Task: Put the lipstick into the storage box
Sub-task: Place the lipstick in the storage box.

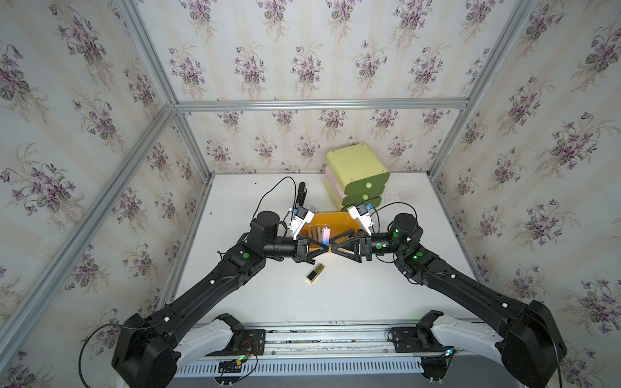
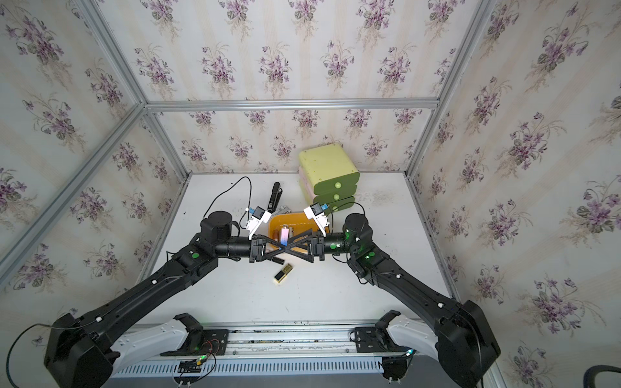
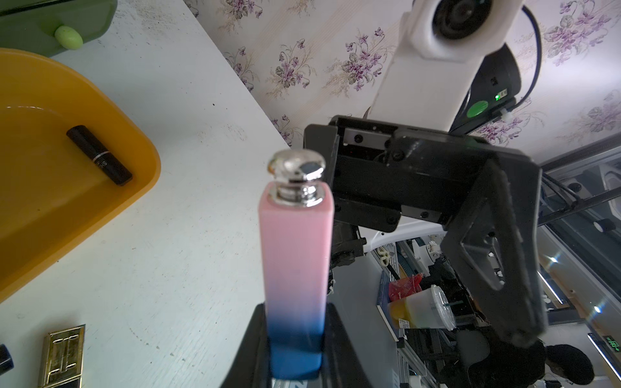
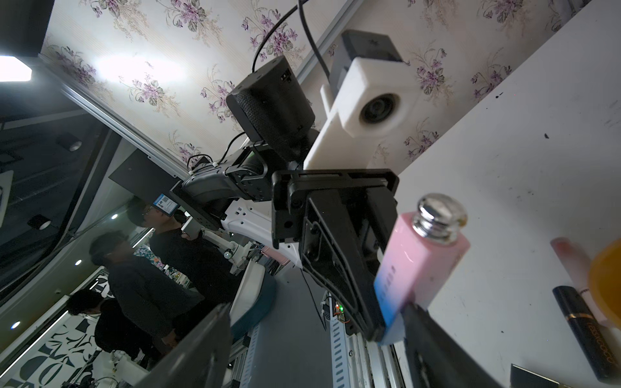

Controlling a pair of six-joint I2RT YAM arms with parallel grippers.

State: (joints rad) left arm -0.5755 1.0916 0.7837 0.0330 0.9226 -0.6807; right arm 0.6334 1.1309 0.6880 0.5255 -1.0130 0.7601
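Two arms (image 1: 208,285) (image 1: 463,285), one storage box (image 1: 336,220), one drawer unit (image 1: 356,168) — one pink-blue lipstick (image 1: 326,236)

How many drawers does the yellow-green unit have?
3, stacked: top drawer, middle drawer under it, and bottom drawer, partly behind the right wrist camera. None looks fully hidden.

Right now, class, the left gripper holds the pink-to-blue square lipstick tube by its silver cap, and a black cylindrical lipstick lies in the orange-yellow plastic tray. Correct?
No: the left wrist view shows the left gripper holding the pink-to-blue square lipstick tube by its blue end, the silver cap free. The black cylindrical lipstick does lie in the orange-yellow plastic tray.
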